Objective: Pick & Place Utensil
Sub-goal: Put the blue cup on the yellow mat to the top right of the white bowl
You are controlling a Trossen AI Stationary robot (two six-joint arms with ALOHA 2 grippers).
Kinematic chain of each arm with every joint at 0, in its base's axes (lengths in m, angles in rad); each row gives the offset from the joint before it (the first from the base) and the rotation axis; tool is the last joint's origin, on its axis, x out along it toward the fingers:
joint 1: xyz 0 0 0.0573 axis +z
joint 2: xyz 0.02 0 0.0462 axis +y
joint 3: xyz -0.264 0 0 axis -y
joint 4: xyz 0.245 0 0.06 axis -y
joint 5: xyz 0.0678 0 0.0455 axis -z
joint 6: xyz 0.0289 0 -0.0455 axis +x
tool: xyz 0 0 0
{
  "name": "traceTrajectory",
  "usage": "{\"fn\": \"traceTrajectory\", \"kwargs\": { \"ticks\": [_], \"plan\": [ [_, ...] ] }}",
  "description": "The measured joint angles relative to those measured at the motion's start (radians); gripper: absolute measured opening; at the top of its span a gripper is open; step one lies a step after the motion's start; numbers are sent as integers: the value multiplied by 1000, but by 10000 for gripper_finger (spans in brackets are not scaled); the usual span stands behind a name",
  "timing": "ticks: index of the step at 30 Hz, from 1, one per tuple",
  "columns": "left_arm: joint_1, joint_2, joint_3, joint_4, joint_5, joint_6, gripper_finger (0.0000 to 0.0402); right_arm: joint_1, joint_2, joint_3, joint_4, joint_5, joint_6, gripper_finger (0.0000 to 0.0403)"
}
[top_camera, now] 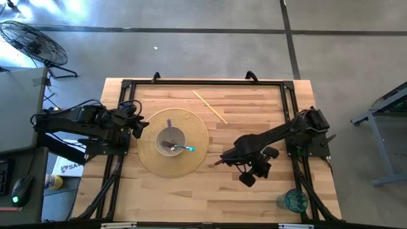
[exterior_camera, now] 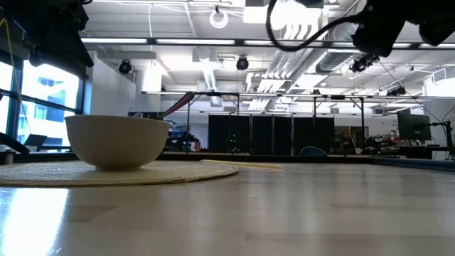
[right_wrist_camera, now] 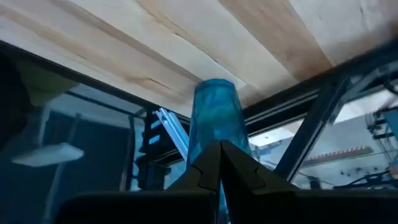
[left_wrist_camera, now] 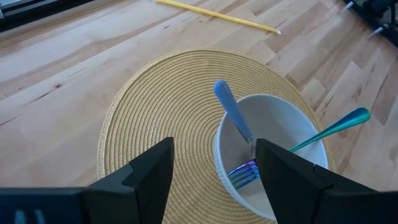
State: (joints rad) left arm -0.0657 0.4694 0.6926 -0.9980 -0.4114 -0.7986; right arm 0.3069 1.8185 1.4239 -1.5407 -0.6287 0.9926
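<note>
A white bowl (top_camera: 172, 140) (left_wrist_camera: 273, 155) (exterior_camera: 117, 142) stands on a round woven placemat (top_camera: 191, 137) (left_wrist_camera: 161, 106). Two utensils stand in it with their heads on its bottom: one with a blue-purple handle (left_wrist_camera: 232, 111) leaning on the rim, and one with a teal handle (left_wrist_camera: 333, 126) that sticks out over the rim. Iridescent fork tines (left_wrist_camera: 244, 174) show inside. My left gripper (top_camera: 140, 127) (left_wrist_camera: 214, 158) is open, above the placemat's left edge and pointing at the bowl. My right gripper (top_camera: 249, 177) (right_wrist_camera: 221, 144) is shut and hangs over the table right of the placemat.
A thin pale chopstick (top_camera: 210, 105) (left_wrist_camera: 217, 14) lies on the wood far of the placemat. A blue glass (top_camera: 292, 200) (right_wrist_camera: 214, 118) stands at the table's near right corner. A black frame (top_camera: 203, 81) runs round the table edges.
</note>
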Motion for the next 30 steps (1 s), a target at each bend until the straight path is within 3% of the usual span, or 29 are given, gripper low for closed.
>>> {"fn": "traceTrajectory", "kwargs": {
  "ticks": [9,14,23,30],
  "plan": [
    [0,0,0,0,0,0,223,8,103,0,17,-76,-186,24],
    [0,0,0,0,1,0,223,7,116,-36,46,-140,-206,71],
    [0,0,0,0,1,0,223,29,118,-308,362,-394,-82,161],
    [0,0,0,0,2,0,223,35,118,-383,423,-429,-72,233]
  ]
}}
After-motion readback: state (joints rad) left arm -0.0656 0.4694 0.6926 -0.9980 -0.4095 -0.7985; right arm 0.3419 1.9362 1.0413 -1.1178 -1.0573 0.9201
